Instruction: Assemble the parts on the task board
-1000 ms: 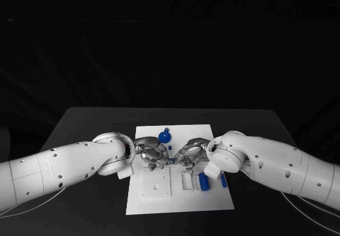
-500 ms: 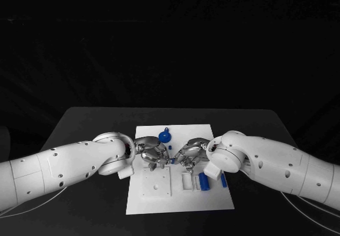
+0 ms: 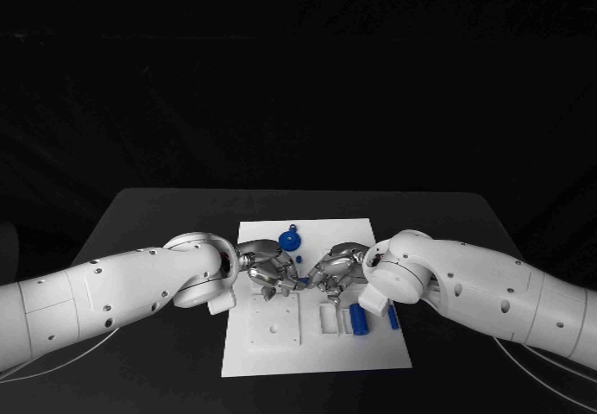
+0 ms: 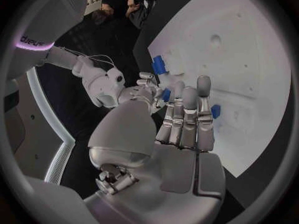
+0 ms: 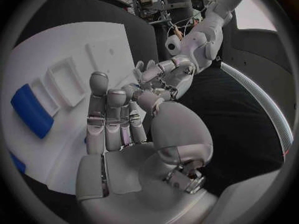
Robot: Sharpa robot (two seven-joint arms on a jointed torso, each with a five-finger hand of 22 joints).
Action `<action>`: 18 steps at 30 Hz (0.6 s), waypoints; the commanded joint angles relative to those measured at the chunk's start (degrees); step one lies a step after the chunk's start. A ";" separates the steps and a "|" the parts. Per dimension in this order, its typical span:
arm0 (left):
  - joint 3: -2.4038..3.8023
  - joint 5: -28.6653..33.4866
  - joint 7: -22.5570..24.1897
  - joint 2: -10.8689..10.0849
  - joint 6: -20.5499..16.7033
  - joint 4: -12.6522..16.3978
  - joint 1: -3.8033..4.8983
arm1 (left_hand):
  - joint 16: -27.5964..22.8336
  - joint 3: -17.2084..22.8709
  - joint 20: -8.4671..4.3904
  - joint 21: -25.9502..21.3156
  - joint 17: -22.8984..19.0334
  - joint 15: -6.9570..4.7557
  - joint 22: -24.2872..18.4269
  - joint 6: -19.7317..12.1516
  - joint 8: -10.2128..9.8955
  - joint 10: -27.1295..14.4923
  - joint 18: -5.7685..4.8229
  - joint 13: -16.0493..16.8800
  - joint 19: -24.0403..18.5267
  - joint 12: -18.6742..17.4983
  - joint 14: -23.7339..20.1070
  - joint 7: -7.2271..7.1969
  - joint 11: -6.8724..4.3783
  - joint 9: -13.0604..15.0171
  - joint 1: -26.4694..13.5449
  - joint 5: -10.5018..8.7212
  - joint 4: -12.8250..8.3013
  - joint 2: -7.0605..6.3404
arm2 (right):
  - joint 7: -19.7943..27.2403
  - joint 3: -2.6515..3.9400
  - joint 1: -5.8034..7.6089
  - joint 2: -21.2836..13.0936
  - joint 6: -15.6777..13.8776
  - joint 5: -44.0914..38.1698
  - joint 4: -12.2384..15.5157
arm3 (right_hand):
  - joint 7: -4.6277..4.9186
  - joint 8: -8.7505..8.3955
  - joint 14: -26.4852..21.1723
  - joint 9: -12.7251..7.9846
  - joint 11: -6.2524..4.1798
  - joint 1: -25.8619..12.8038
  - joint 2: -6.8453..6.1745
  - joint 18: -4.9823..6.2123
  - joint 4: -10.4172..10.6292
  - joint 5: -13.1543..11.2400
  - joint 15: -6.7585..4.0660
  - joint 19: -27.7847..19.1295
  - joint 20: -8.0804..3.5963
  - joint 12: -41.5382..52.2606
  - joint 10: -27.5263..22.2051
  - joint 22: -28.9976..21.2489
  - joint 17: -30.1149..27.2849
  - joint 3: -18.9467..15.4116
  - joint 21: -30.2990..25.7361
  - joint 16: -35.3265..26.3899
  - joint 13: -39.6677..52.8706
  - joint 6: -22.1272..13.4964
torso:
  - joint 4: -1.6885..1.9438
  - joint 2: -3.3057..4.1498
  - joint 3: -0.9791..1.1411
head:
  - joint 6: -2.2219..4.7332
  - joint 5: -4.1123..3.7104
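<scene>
Head view: white task board [image 3: 311, 349] at table centre, left hand [image 3: 267, 269] and right hand [image 3: 332, 270] meeting fingertip to fingertip over its middle, a small blue part [image 3: 303, 281] between them. Round blue part [image 3: 289, 239] at 12 o'clock of the hands; blue block [image 3: 357, 319] at 5 o'clock.

Left wrist view: fingers [image 4: 187, 115] held straight and close; grip cannot tell.

Right wrist view: fingers [image 5: 112, 117] straight, blue block [image 5: 32, 111] beside white recesses; grip cannot tell.

Left hand [image 4: 181, 119] over task board [image 4: 249, 59], blue parts [image 4: 159, 64]
</scene>
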 commanded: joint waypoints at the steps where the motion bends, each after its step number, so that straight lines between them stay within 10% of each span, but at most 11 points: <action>1: 0.27 0.30 1.18 0.43 -0.80 0.45 0.16 | -0.12 -0.83 0.29 -0.21 0.06 0.30 0.75 0.09 -0.14 0.03 1.01 -0.04 0.13 -0.34 -0.29 -0.03 0.28 -2.61 0.25 -0.33 -0.02 -0.42 | 1.34 -0.09 -0.16 0.59 2.10 0.92 0.85 | -0.02 0.38 0.31 0.08 -0.42 0.04 0.60 0.67 -0.37 0.14 0.01 -0.07 -0.23 0.29 -0.03 1.81 0.08 0.11 0.11 0.28 -0.08 0.28 | 0.02 0.01 0.00 | 0.02 -0.07; 18: 0.27 -1.17 0.04 0.32 -1.16 0.14 0.16 | -0.19 -1.87 0.36 -0.35 0.14 0.38 0.75 -0.47 0.10 -0.10 1.08 -0.04 0.21 -0.43 -0.41 0.08 0.35 -2.61 0.64 -0.58 -0.29 -0.22 | 1.39 -0.09 -0.16 0.46 2.39 0.92 0.81 | -0.02 0.38 0.32 0.08 -0.42 0.02 0.60 0.68 -0.48 0.15 0.01 -0.10 -0.24 0.31 -0.03 1.80 0.15 0.11 0.20 0.28 -0.07 0.30 | 0.01 0.01 -0.04 | -0.06 -0.11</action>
